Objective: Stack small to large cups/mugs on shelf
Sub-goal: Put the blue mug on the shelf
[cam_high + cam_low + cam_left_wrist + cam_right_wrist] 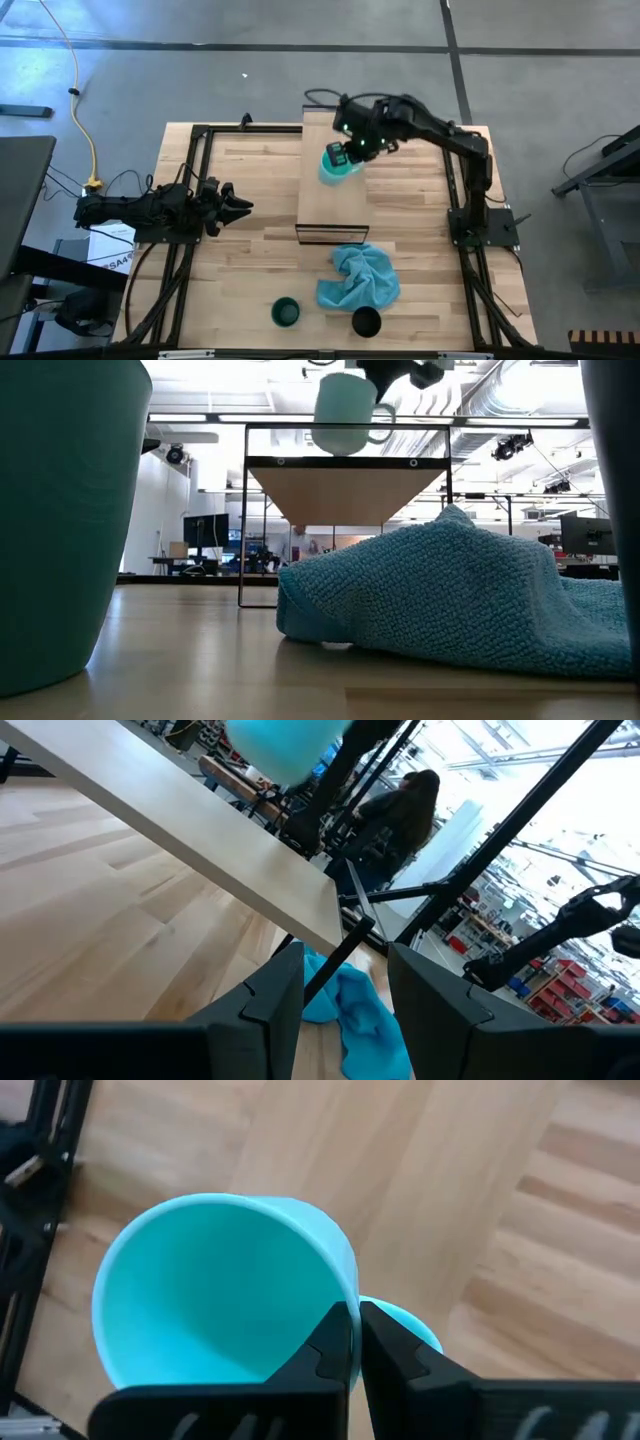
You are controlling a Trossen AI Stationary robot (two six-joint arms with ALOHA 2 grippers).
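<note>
A wooden counter (250, 230) stands in a workshop, with a dark robot arm mounted at each side. Across its middle, running from the far edge toward the centre, sits the shelf (325, 205), a long narrow pale board raised on a dark frame. The right gripper (345, 155) reaches in from the counter's right side and hangs over the shelf's right edge, about midway along the board. Its fingers (335, 1342) are pinched together on the rim of the light turquoise mug (338, 168), one finger inside and one outside, beside the handle. Seen level with the counter, the mug hangs upright with its base just above the board's near edge, below the shelf's top rail; I cannot tell whether it touches the board. The left gripper (238, 207) waits near the counter's left edge, pointing toward the shelf and well apart from it, its fingers (275, 995) spread with a clear gap and holding nothing. A crumpled blue cloth (360, 278) lies on the counter just off the shelf's near end. Near the counter's front edge stand the other two cups: the dark green cup (285, 312) to the left of the cloth and the black cup (366, 321) just in front of it, both upright and open at the top. Beyond the counter, a person with long dark hair (405, 815) shows in the room behind.
</note>
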